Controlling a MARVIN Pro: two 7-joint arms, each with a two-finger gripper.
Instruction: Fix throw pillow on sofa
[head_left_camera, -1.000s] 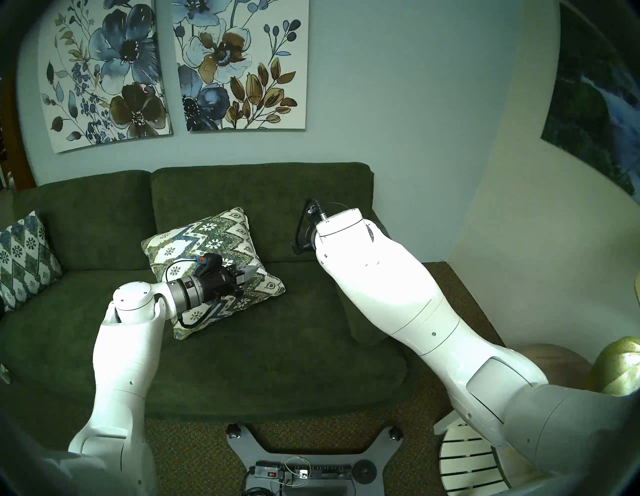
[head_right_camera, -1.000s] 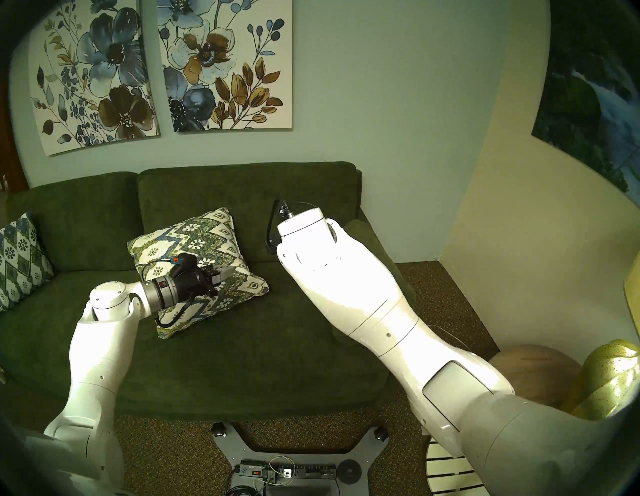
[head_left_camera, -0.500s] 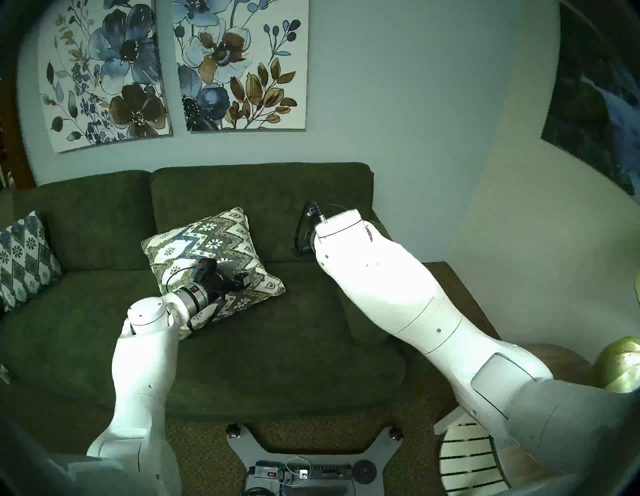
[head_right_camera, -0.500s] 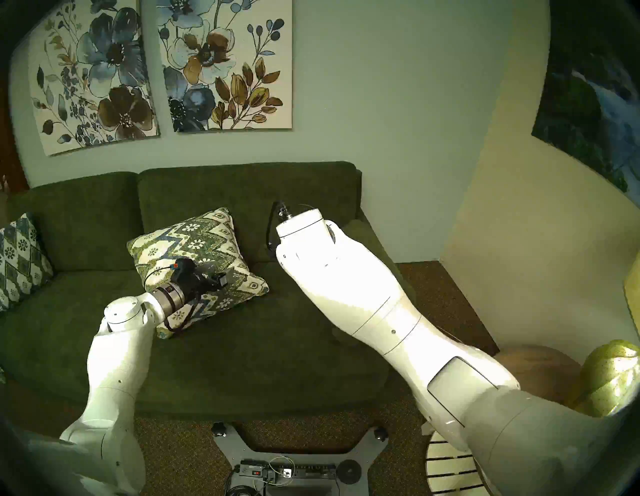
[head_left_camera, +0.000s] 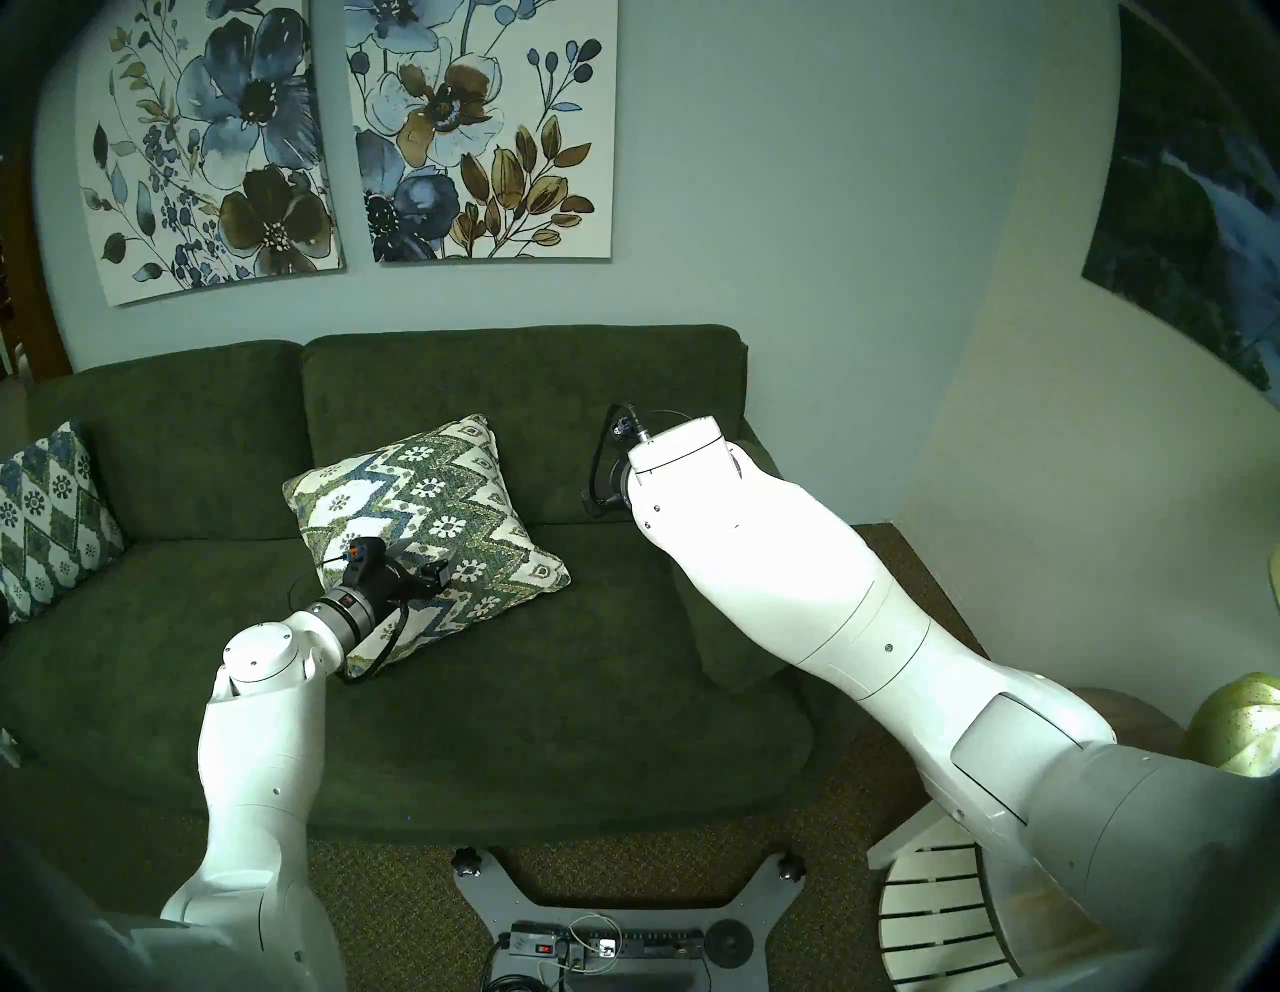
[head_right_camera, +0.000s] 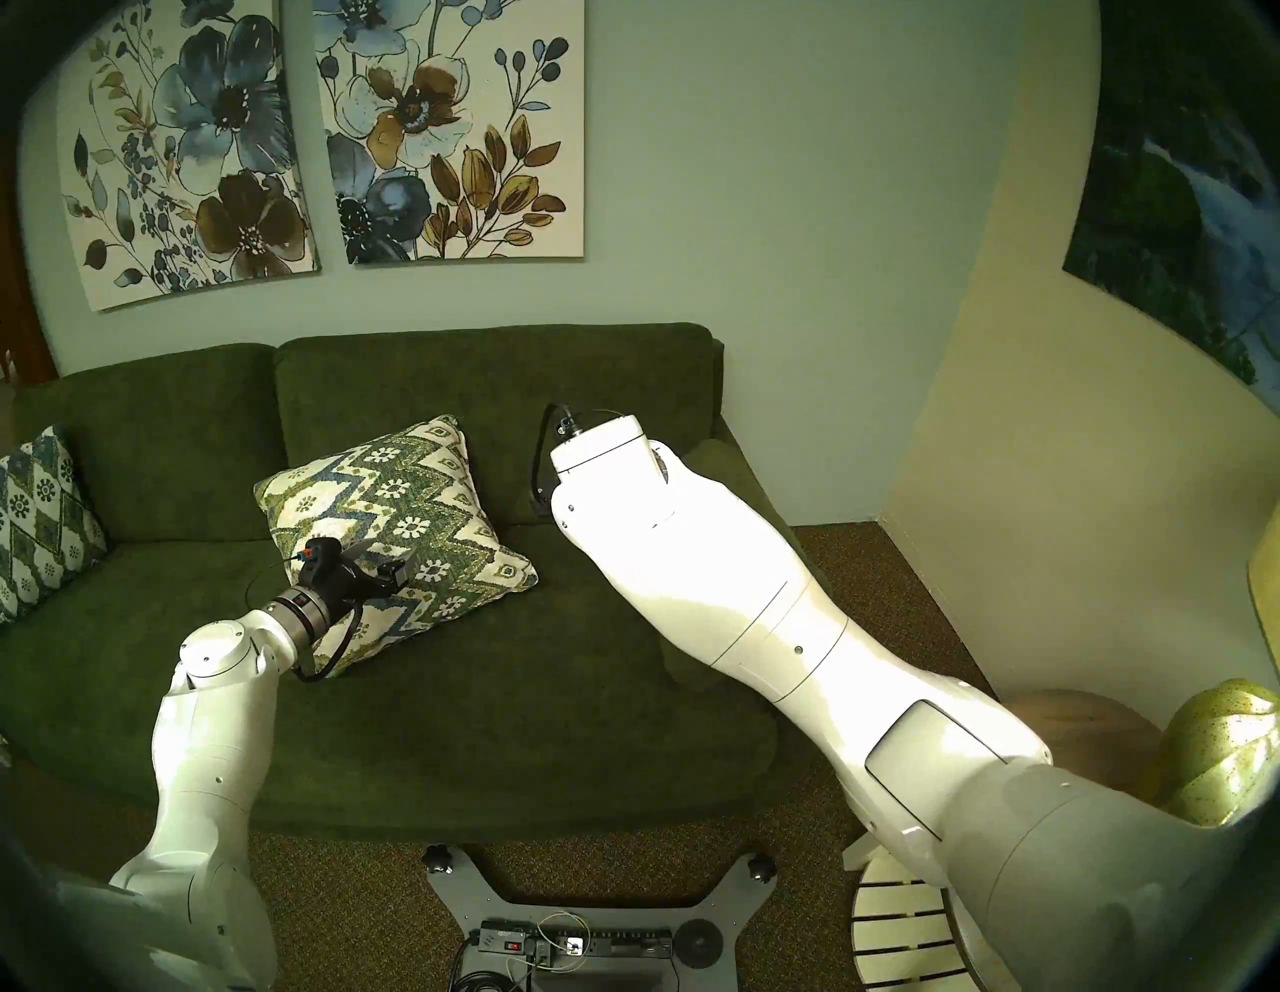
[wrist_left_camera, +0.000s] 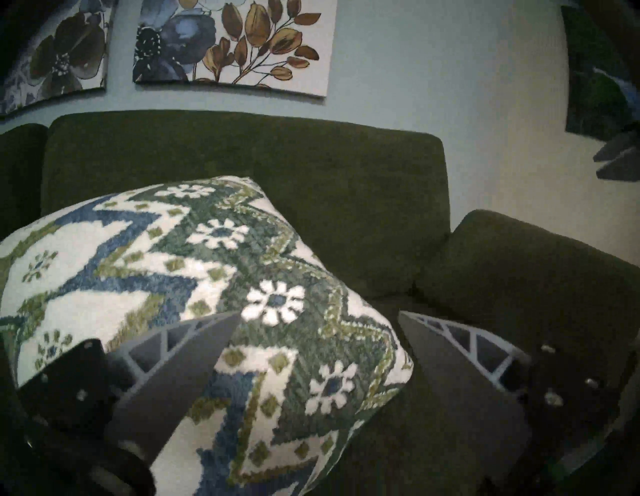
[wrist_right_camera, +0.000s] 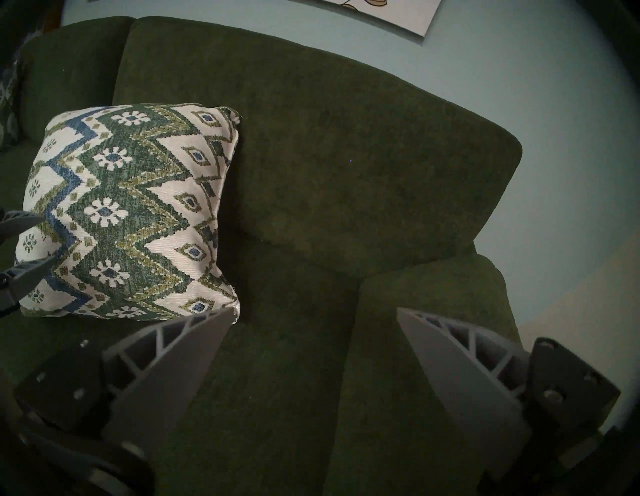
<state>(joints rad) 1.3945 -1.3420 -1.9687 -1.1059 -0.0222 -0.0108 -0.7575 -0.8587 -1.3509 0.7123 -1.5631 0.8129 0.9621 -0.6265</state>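
Left wrist view: my left gripper gapes empty over the throw pillow — soft, light, squashy; I'd pinch a corner. Right gripper spread too.

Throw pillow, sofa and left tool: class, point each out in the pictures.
throw pillow (head_left_camera: 443, 485): head stereo left view, middle of its zigzag face.
sofa (head_left_camera: 554, 693): head stereo left view, bare seat.
left tool (wrist_left_camera: 318, 350): left wrist view, midway between its open fingertips.
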